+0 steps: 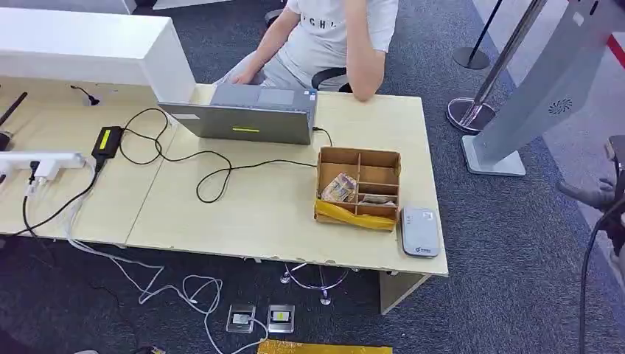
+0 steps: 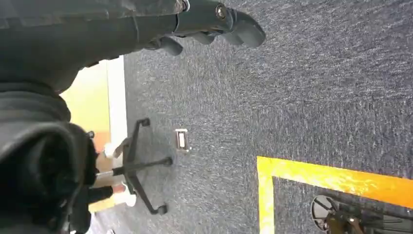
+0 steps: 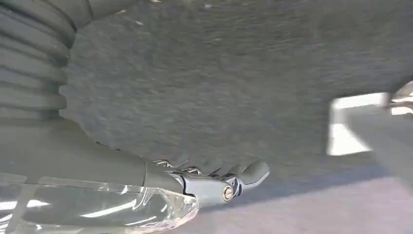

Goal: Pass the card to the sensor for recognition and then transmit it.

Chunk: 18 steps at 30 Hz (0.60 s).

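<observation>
Card not identifiable; likeliest in divided box (image 1: 359,188) on table (image 1: 243,214), sensor (image 1: 419,231) just right. Left hand (image 2: 214,24), right hand (image 3: 219,183) hang empty, fingers loose. Approach squarely first.

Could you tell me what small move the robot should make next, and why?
Probably raise the right hand toward the cardboard box at the table's right end. Both hands hang over the carpet holding nothing, the left hand too, and no card is picked up yet. The grey reader lies beside the box, so the right arm seems nearer. Which item in the box is the card I cannot tell.
</observation>
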Tool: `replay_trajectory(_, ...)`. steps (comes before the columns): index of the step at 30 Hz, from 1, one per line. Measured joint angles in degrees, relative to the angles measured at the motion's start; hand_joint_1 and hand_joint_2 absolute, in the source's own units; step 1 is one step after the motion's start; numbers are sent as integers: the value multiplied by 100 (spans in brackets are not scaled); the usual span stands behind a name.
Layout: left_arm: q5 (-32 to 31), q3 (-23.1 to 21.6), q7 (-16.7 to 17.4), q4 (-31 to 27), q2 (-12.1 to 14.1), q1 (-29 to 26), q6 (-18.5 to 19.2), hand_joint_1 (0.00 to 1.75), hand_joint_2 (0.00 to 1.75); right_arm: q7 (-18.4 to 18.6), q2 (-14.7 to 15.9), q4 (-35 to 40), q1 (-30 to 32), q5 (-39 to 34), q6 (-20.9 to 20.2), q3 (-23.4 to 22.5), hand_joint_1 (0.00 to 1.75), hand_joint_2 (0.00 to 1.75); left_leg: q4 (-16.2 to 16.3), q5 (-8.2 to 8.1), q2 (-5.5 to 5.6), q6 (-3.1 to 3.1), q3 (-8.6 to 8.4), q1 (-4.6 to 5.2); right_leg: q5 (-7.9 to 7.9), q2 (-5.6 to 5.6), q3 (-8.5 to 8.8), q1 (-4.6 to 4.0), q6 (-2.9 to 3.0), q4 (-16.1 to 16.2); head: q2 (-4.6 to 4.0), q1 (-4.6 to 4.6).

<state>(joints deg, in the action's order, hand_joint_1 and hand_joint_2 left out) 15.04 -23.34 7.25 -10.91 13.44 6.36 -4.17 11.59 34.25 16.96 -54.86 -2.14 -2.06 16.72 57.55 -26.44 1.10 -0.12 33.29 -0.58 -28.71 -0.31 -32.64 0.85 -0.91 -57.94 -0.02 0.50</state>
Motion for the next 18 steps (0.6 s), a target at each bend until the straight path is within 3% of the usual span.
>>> replay_trajectory(4, 70, 2, 37, 0, -65, -7, 19, 0, 0, -157, 5, -52, 1266, -809, 363, -383, 0, 175, -1, -8, 22, 2, 3, -6, -6, -28, 15, -7, 2, 8, 0, 0)
replay_trajectory(7, 98, 2, 37, 0, -101, -11, 39, 0, 0, -232, -59, -109, 1983, -993, 479, -652, 0, 175, -2, -10, 25, 0, 11, -5, -7, -29, 7, -6, 1, 7, 0, 7)
replay_trajectory(18, 107, 4, 20, 0, -153, -1, 63, 0, 0, -9, -92, -225, 2502, -1067, 586, -1174, 0, 175, -2, -8, -6, -1, -6, -6, -5, 6, 5, -6, 2, 5, 0, 2)
